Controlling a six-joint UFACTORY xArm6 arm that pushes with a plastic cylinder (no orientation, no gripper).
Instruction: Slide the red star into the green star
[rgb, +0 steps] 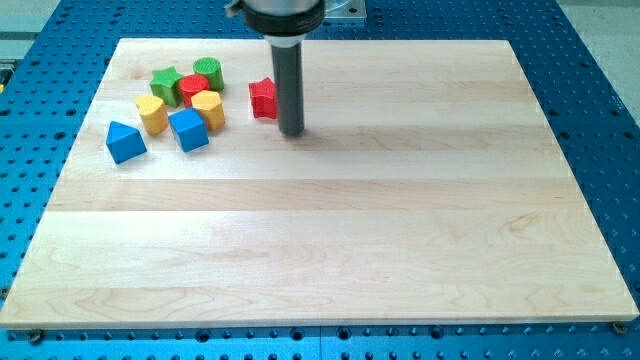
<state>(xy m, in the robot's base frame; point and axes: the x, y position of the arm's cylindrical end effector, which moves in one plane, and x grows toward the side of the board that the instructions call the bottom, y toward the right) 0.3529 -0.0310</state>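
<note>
- Wooden board (330, 240): wide bare room to the right and near side; the blocks crowd the far-left corner.
- Block cluster: green star (166, 79) at its far left, with a red block (193, 88), green block (208, 71), two yellow blocks (152, 113) and two blue blocks (188, 129) around it.
- Red star (263, 98): right of the cluster, apart from it.
- My tip (291, 130): just right of the red star; I have no jaws, nothing gripped. Step in hand, I judge: pushing left, curving past the red block.

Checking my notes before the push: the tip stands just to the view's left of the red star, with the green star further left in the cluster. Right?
Not quite. In the camera view my tip stands just to the view's right of the red star, not its left. The rest holds: the green star lies further left in the cluster.
</note>
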